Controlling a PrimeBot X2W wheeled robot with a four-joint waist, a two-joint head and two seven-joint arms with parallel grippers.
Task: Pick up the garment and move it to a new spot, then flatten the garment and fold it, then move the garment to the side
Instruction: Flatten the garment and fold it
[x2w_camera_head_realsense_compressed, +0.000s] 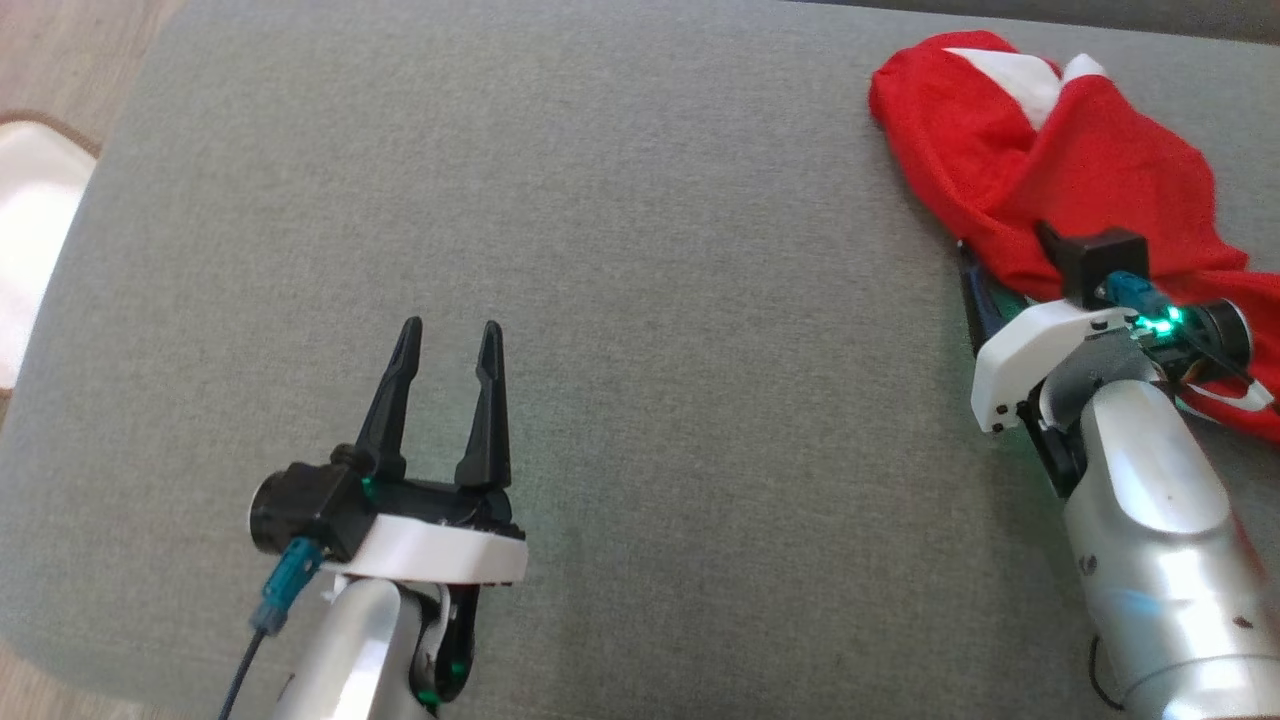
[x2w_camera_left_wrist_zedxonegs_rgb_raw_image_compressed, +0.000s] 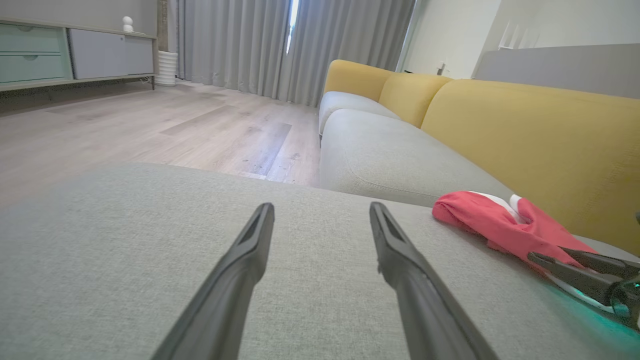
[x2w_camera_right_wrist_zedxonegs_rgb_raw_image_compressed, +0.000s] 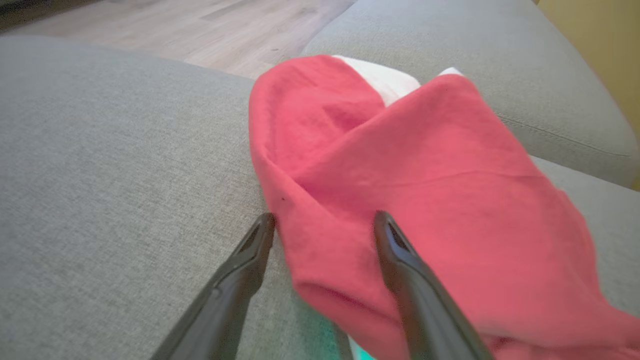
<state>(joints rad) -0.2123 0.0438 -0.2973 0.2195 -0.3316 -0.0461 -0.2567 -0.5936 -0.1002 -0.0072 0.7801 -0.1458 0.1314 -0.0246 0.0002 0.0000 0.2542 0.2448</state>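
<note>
Right pincer (x2w_camera_right_wrist_zedxonegs_rgb_raw_image_compressed: 325, 216): spread wide, gripping nothing, astride the near edge of the garment (x2w_camera_right_wrist_zedxonegs_rgb_raw_image_compressed: 425, 165). One finger (x2w_camera_right_wrist_zedxonegs_rgb_raw_image_compressed: 242, 265) low over bare grey cushion (x2w_camera_right_wrist_zedxonegs_rgb_raw_image_compressed: 110, 165), just beside the red edge at its 9 o'clock. The other finger (x2w_camera_right_wrist_zedxonegs_rgb_raw_image_compressed: 402, 265) over the red cloth, contact impossible to judge. In the head view, at 3 o'clock of the frame, with the pale forearm (x2w_camera_head_realsense_compressed: 1150, 520) below it toward 5 o'clock. One dark finger visible beside the cloth's edge there, the other partly hidden by the wrist camera, its tip showing over the cloth.

Left pincer (x2w_camera_head_realsense_compressed: 451, 328): equally wide open and empty, low above the same cushion at 7 o'clock of the head view. Fingers pointing to 12 o'clock, grey fabric between the tips, well apart from the garment.

Garment: red, with a white patch (x2w_camera_head_realsense_compressed: 1010, 75) at its far end, crumpled in a long heap on the grey cushion. At 2 o'clock of the head view and at 2 o'clock from the left pincer, running from 11 o'clock down toward 5 o'clock.

Further out, from the left wrist: a second grey seat cushion (x2w_camera_left_wrist_zedxonegs_rgb_raw_image_compressed: 390, 160) at 12 o'clock, yellow backrests (x2w_camera_left_wrist_zedxonegs_rgb_raw_image_compressed: 525, 135) at 2 o'clock, wooden floor (x2w_camera_left_wrist_zedxonegs_rgb_raw_image_compressed: 150, 125) at 10 o'clock, grey curtains (x2w_camera_left_wrist_zedxonegs_rgb_raw_image_compressed: 240, 45) at 11 o'clock, and a low cabinet (x2w_camera_left_wrist_zedxonegs_rgb_raw_image_compressed: 75, 55) at the far 10 o'clock corner.
</note>
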